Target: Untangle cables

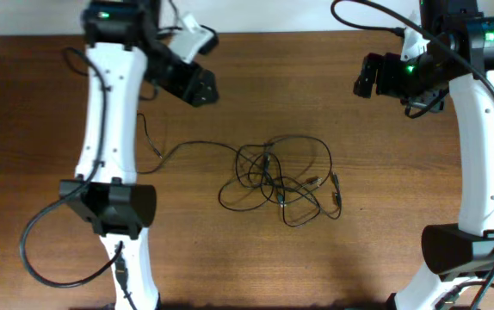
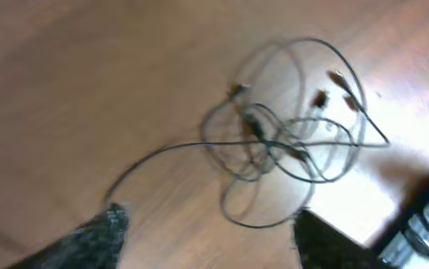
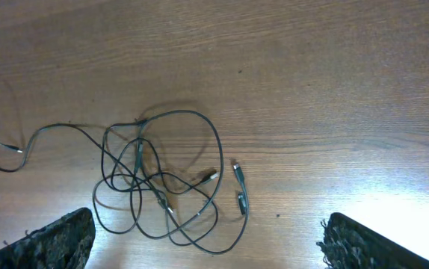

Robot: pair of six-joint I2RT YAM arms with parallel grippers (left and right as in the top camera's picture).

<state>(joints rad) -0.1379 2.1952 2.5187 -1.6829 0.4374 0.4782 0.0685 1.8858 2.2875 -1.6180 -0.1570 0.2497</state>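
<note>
The cables [image 1: 268,172] lie in a loose tangle of thin black loops on the middle of the wooden table, small plug ends sticking out on their right side. One strand [image 1: 187,146] runs out of the tangle to the left, toward the left arm. My left gripper [image 1: 204,89] hangs above the table, back and to the left of the tangle. It is open, with bare wood between its fingers [image 2: 102,235], and its blurred view shows the cables [image 2: 255,127] ahead. My right gripper [image 1: 366,79] is raised at the back right, open and empty, looking down on the cables [image 3: 137,153].
The white left arm [image 1: 109,129] stands along the left side, its base at the front. The white right arm [image 1: 479,146] runs down the right side. The table's back edge [image 1: 273,34] meets a pale surface.
</note>
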